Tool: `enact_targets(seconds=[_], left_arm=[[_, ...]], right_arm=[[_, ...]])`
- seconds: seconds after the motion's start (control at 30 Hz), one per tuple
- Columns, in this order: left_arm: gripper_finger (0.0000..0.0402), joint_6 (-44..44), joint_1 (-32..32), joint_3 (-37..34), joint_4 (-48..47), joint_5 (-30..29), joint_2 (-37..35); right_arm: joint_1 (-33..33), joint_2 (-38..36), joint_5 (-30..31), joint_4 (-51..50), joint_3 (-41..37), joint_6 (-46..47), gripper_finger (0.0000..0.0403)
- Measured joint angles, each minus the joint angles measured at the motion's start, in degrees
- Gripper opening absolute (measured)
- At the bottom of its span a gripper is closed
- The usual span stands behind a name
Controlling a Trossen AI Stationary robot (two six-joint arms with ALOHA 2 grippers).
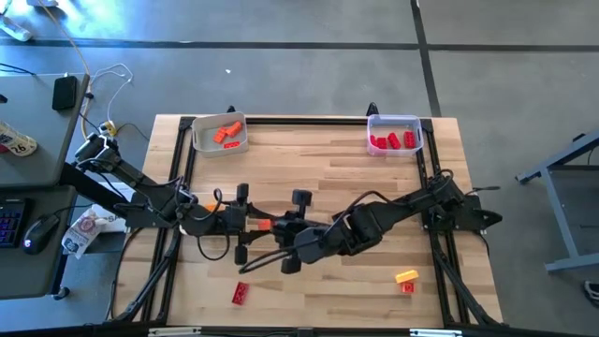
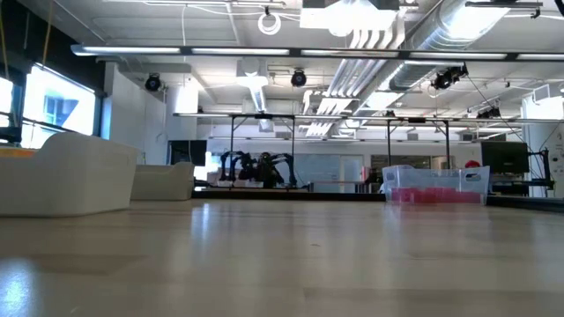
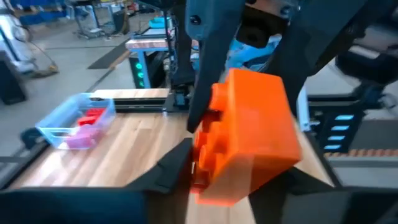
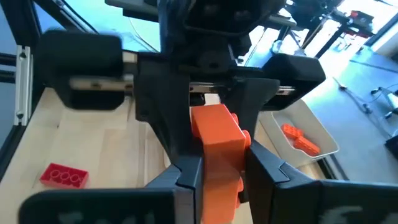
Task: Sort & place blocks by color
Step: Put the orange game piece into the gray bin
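1. From above: both arms meet mid-table around one orange brick [image 1: 264,224], the left gripper [image 1: 245,223] and right gripper [image 1: 285,227] nose to nose. Looks like a handoff, probably so the brick ends up with the arm nearer the white tray [image 1: 220,133] holding orange bricks. The clear tray [image 1: 394,133] has the reds. A red brick [image 1: 241,293] and a yellow-on-red pair [image 1: 406,280] sit loose near the front edge.
2. Table level: just bare wood and three trays, no grippers.
3. Left wrist: the brick fills the view, clamped between dark fingers [image 3: 205,74] reaching in from the far side.
4. Right wrist: its own fingers [image 4: 186,180] are closed on the brick too, so both seem to be gripping.
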Motion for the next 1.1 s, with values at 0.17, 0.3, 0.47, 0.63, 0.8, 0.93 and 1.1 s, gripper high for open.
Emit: enact_targets(seconds=[0.17,0.3,0.47,0.63,0.8,0.93,1.1], left_arm=[[0.0066,2.55,-0.04,0.00,-1.21,-3.04,0.00],[0.0066,1.77,0.39,0.00,-3.87,-5.21,0.02],[0.0066,-0.83,1.77,0.00,-9.31,-6.57,0.02],[0.0066,-4.83,5.02,0.00,-19.43,-8.34,0.02],[0.0066,-9.57,10.20,0.00,-29.28,-8.34,0.02],[0.0066,-11.99,15.07,0.00,-35.73,-8.31,0.02],[0.0066,-15.30,22.26,0.00,-43.05,-6.35,0.02]], right_arm=[[-0.99,-0.04,-2.56,-0.06,0.00,-0.25,0.0088],[-1.99,-0.04,-2.88,-2.14,-0.02,1.36,0.0111],[-2.73,-0.04,-4.30,-7.18,-0.02,2.27,0.0147],[-2.70,-0.04,-4.27,-11.72,-0.02,4.23,0.0183],[-2.75,-0.04,-8.93,-20.16,-0.02,7.62,0.0192],[-2.75,-0.04,-11.23,-25.63,-0.02,10.52,0.0193],[-2.77,0.42,-13.02,-30.63,-0.02,13.22,0.0193]])
